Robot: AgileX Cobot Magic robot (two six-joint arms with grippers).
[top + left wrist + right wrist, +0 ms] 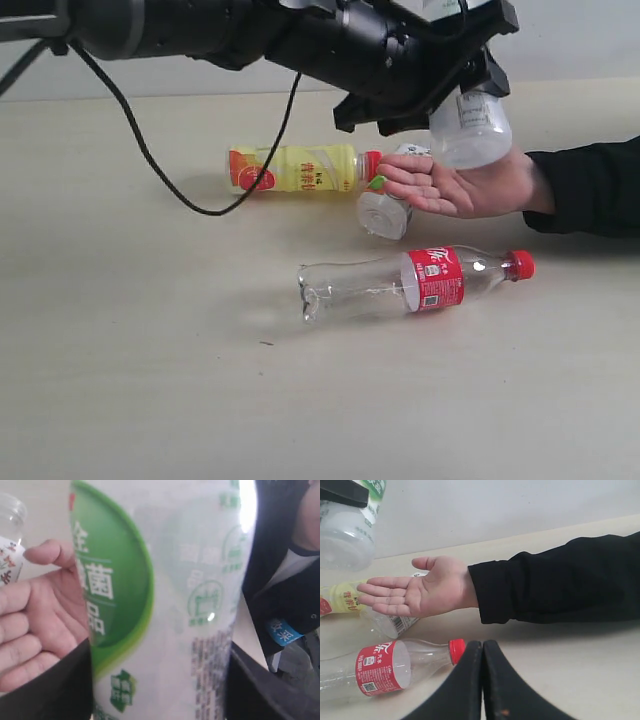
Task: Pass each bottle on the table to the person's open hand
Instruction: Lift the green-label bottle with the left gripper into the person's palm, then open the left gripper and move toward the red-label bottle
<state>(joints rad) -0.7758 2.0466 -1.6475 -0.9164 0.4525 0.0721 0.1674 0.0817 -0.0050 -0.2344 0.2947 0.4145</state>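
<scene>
The held bottle [470,128], clear with a green-white label, hangs roughly upright, base down, cap end hidden up in the left gripper [462,88]; the jaws are clamped on its labelled body, one dark finger either side in the left wrist view; it looks empty. The hand [452,186] lies open, palm up, below the base and off to one side; the right wrist view shows a gap between them, so the coming move is, I judge, a short move across and down to the palm and then a release. The left arm reaches across to the right side and is the only one near; the right gripper [482,680] sits low on the near side, jaws together, holding nothing.

Three bottles lie on their sides on the table [120,380]; the white-capped bottle [385,213] partly under the fingers; the yellow bottle [300,168] left of it, cap pointing right towards the hand; the red-label bottle [420,282] nearest, cap to the right, apparently empty.
</scene>
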